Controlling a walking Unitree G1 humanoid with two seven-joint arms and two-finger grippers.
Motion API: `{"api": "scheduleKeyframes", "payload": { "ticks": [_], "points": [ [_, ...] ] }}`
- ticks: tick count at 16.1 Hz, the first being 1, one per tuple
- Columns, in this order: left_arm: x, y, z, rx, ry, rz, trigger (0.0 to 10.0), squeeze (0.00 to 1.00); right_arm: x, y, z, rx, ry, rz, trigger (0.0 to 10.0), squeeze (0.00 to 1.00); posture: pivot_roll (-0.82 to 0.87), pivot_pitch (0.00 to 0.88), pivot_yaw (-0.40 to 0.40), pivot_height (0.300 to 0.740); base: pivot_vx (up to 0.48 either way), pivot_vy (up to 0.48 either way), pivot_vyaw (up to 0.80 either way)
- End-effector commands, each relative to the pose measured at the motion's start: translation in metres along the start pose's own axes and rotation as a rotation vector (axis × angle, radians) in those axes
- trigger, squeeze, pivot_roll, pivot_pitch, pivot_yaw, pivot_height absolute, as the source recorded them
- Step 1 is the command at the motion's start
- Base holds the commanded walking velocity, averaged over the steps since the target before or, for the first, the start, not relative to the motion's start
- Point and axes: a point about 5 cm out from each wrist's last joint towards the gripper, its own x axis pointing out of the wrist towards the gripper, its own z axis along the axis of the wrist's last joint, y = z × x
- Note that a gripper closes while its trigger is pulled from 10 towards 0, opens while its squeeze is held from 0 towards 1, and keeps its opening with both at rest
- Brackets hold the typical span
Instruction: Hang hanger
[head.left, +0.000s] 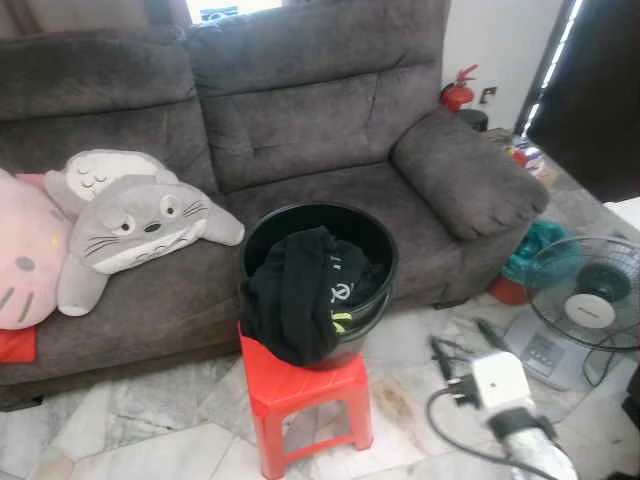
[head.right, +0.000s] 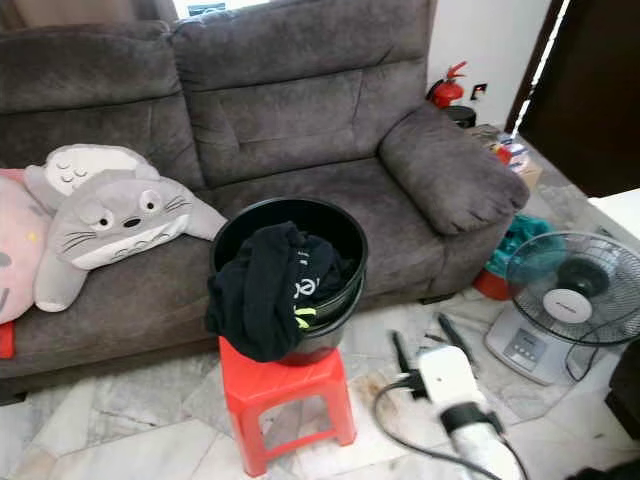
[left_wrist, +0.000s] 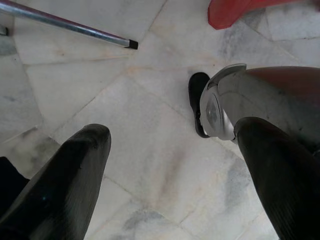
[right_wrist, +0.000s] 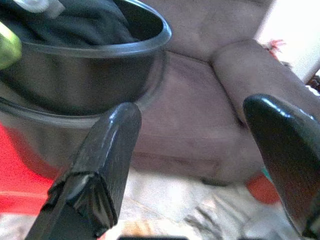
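While the head views look down on a grey sofa (head.left: 330, 120), a black bucket (head.left: 372, 240) stands at centre frame on a red stool (head.left: 300, 390), with black clothing (head.left: 295, 295) draped over its near rim. Stuffed toys (head.left: 130, 225) lie on the sofa at left, a fan (head.left: 590, 290) stands at right, and the right gripper (head.left: 462, 345) hovers low at lower right, fingers apart and holding nothing. No hanger can be made out. From the left wrist, the left gripper (left_wrist: 175, 175) hangs over the marble floor (left_wrist: 150, 150), fingers (left_wrist: 75, 170) wide apart and empty. From the right wrist, the open fingers (right_wrist: 105, 160) frame the sofa, with the bucket at upper left, touching nothing.
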Motion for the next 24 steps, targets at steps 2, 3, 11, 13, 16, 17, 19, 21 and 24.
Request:
{"api": "scheduleKeyframes", "payload": {
  "ticks": [2,3,11,13,16,17,19,21,24],
  "points": [
    [-0.001,0.003,-0.004,-0.005,0.017,0.015,10.0,0.0,0.008,0.012,0.031,0.035,-0.078,0.091,10.0,0.0,-0.24,0.0,0.051,0.732,0.0,0.0,0.0],
    [-0.001,0.003,-0.004,-0.004,0.019,0.016,10.0,0.0,0.013,0.016,0.043,0.056,-0.098,0.138,10.0,0.0,-0.24,0.0,0.05,0.732,0.0,0.0,0.0],
    [-0.002,0.003,-0.006,-0.018,0.014,0.031,10.0,0.0,0.039,0.085,0.098,0.204,-0.119,0.679,10.0,0.0,-0.18,0.0,0.013,0.732,0.0,0.0,0.0],
    [-0.002,0.003,-0.007,-0.018,0.016,0.033,10.0,0.0,0.043,0.088,0.09,0.179,-0.027,0.634,10.0,0.0,-0.18,0.0,0.012,0.732,0.0,0.0,0.0],
    [-0.002,0.002,-0.007,-0.017,0.018,0.035,10.0,0.0,0.046,0.084,0.084,0.198,0.057,0.572,10.0,0.0,-0.18,0.0,0.013,0.732,0.0,0.0,0.0],
    [-0.002,0.002,-0.007,-0.015,0.018,0.036,10.0,0.0,0.051,0.074,0.081,0.201,0.094,0.464,10.0,0.0,-0.18,0.0,0.014,0.732,0.0,0.0,0.0],
    [-0.001,0.001,-0.006,-0.012,0.016,0.035,10.0,0.0,0.055,0.064,0.074,0.245,0.154,0.375,10.0,0.0,-0.18,0.0,0.013,0.732,0.0,0.0,0.0],
    [-0.001,0.001,-0.005,-0.011,0.015,0.035,10.0,0.0,0.056,0.064,0.077,0.259,0.152,0.4,10.0,0.0,-0.18,0.0,0.012,0.732,0.0,0.0,0.0],
    [-0.001,0.001,-0.006,-0.012,0.016,0.035,10.0,0.0,0.058,0.071,0.076,0.278,0.183,0.424,10.0,0.0,-0.17,0.0,0.007,0.732,0.0,0.0,0.0]
  ]
}}
